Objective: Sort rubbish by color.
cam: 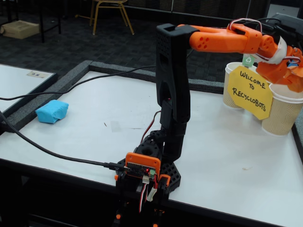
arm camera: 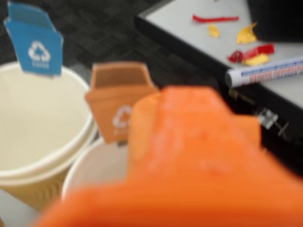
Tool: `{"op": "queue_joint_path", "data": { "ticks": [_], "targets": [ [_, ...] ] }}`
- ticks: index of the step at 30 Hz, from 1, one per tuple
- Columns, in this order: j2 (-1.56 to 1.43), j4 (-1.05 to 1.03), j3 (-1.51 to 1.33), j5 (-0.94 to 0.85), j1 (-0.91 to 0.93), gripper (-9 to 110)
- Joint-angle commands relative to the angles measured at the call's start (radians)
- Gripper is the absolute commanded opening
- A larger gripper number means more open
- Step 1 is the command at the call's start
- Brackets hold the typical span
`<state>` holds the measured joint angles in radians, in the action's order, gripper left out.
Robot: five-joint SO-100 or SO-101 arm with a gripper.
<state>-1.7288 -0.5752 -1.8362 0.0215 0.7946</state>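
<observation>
A light blue paper wad (cam: 52, 111) lies at the left edge of the white table (cam: 236, 156), far from the arm's end. My orange gripper (cam: 290, 75) reaches out over the paper cups at the far right. In the wrist view a blurred orange mass (arm camera: 189, 161) fills the lower frame, just over the cup (arm camera: 94, 168) with the orange recycling tag (arm camera: 120, 99). Whether that mass is a jaw or an orange wad cannot be told, but the jaws are part open. No green wad shows.
A cup (arm camera: 42, 118) with a blue tag (arm camera: 35, 42) stands beside the orange-tagged one. A yellow "Welcome to Recyclobots" sign (cam: 249, 92) hangs on the cups (cam: 284, 111), with a green tag (cam: 248, 60) behind. Another table carries scraps and a marker (arm camera: 265, 71).
</observation>
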Motion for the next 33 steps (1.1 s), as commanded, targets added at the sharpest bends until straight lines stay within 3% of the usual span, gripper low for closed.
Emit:
{"op": "queue_joint_path", "data": {
  "ticks": [1,10,27,29,33],
  "targets": [
    [-0.049,-0.008,0.064,-0.014,0.031,14],
    [-0.049,-0.167,0.153,-0.006,0.018,10],
    [-0.054,-0.189,0.186,-0.011,0.009,20],
    [-0.054,-0.189,0.187,-0.011,0.009,20],
    [-0.054,-0.201,0.187,-0.008,0.008,7]
  ]
}}
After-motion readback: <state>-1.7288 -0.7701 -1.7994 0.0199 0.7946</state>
